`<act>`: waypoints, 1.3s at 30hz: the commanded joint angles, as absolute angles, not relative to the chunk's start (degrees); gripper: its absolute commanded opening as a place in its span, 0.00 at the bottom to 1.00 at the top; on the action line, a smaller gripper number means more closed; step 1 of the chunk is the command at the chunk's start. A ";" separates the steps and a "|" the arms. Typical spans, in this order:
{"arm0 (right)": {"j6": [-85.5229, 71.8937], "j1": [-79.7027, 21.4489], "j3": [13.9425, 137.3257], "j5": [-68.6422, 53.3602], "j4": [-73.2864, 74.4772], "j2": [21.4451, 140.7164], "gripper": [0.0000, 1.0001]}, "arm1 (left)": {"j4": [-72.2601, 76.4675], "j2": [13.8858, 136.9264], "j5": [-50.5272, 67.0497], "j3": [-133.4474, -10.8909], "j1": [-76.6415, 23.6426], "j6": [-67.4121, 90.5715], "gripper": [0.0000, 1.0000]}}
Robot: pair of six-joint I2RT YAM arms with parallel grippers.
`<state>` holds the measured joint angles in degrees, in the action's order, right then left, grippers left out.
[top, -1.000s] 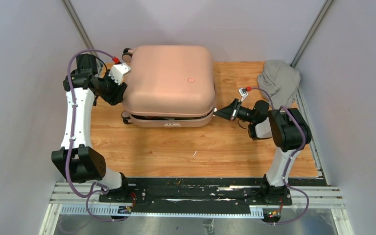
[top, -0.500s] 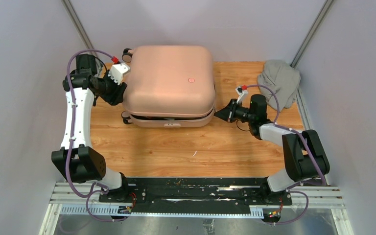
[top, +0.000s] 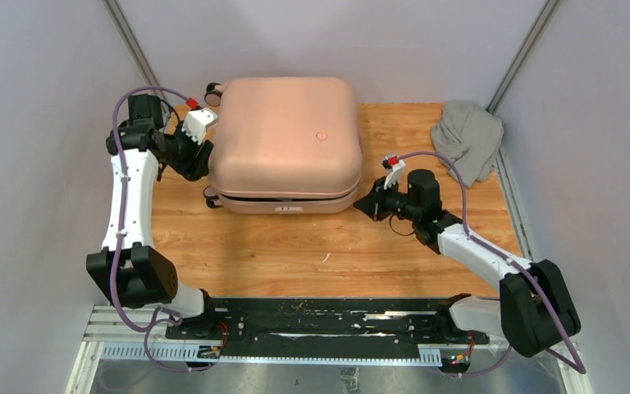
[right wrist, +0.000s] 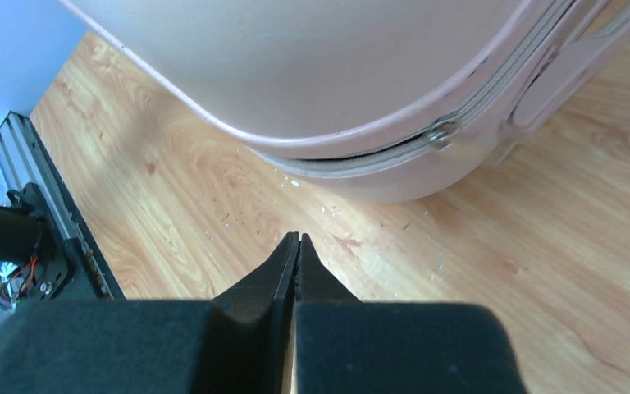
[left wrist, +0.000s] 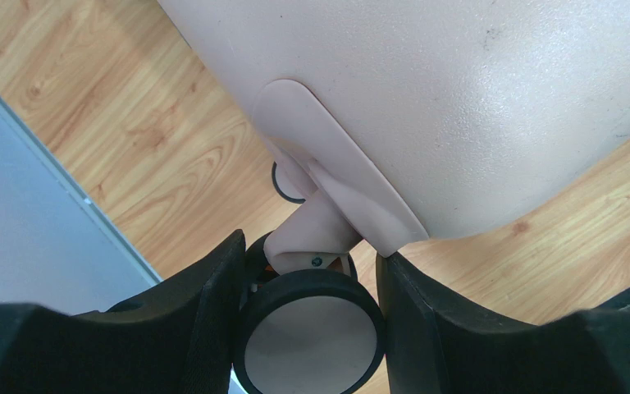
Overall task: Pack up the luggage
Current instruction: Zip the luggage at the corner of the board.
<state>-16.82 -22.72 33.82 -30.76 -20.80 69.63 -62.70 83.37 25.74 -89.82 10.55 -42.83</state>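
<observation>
Nearest, my two bases sit bolted to the black mounting rail [top: 320,324] at the near edge of the wooden table [top: 320,246].

My right gripper [right wrist: 298,246] reaches in low from the near right. Its fingers are pressed flat together, with no gap and nothing between them. The tips hang just above the bare wood, just beside the luggage's near right corner and apart from the shell. From the right wrist view, the seam [right wrist: 361,156] between the two shell halves stands slightly parted at that corner.

The luggage [top: 283,135] lies flat on the rear middle of the table. Its pale pink lid faces up, and a small round emblem [top: 321,135] sits right of the lid's centre. A dark slit shows along its near edge, where the lid is not fully down.

My left gripper [left wrist: 310,254] is at the luggage's left side. Its fingers are half spread and set against both flanks of a black caster wheel [left wrist: 310,345], pinching it beneath its pink bracket.

Farthest, a grey cloth [top: 467,135] lies bunched at the table's rear right corner, well apart from the luggage.
</observation>
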 commanded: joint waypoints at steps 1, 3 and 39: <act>-14.88 -25.25 32.42 -30.90 -15.33 68.48 0.00 | -55.02 80.33 29.41 -89.24 11.25 -36.50 0.00; -14.64 -26.32 32.58 -30.49 -14.62 68.38 0.00 | -55.02 79.97 29.76 -88.64 11.29 -36.27 0.00; -7.66 -14.59 49.65 -52.17 -31.04 94.55 0.71 | -54.88 86.06 23.42 -96.49 20.53 -37.11 0.00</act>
